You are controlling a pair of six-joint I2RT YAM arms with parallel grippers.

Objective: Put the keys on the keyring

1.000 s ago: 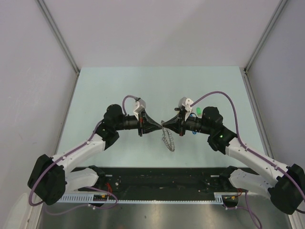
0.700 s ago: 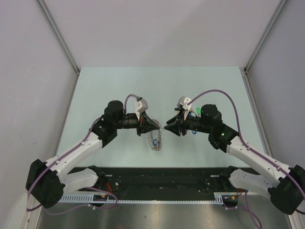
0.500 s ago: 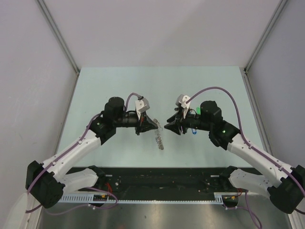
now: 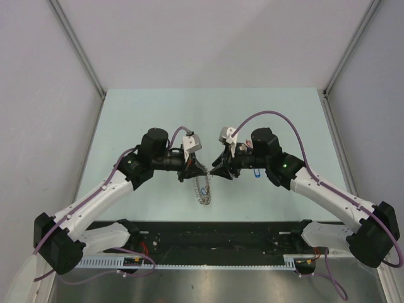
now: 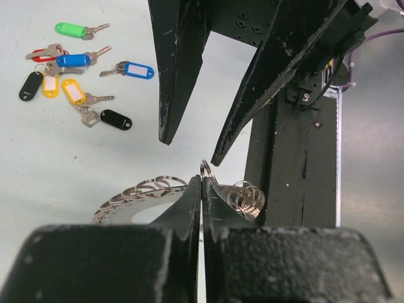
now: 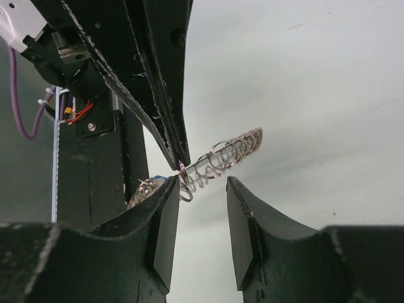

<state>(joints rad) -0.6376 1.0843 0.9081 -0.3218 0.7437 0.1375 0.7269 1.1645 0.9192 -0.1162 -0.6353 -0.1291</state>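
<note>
The keyring (image 4: pixel 203 189), a flat grey ring edged with small wire loops, hangs from my left gripper (image 4: pixel 199 169). In the left wrist view my left gripper (image 5: pixel 202 182) is shut on the keyring's (image 5: pixel 142 194) rim. My right gripper (image 4: pixel 216 169) is open, tip to tip with the left. In the right wrist view my right gripper (image 6: pixel 201 188) is open, and the keyring (image 6: pixel 230 150) lies between and just beyond its fingertips. The keys (image 5: pixel 69 63), with green, blue, yellow, black and red tags, lie loose on the table. In the top view they are mostly hidden under the right arm; a blue one (image 4: pixel 255 173) shows.
The pale green table (image 4: pixel 158 120) is walled by grey panels on three sides. A black rail (image 4: pixel 214 230) with the arm bases runs along the near edge. The right gripper's fingers (image 5: pixel 180 69) fill the top of the left wrist view.
The right gripper let go of the keyring and opened. The left gripper carried the ring left and lower. The right gripper then moved left, back to the ring.
</note>
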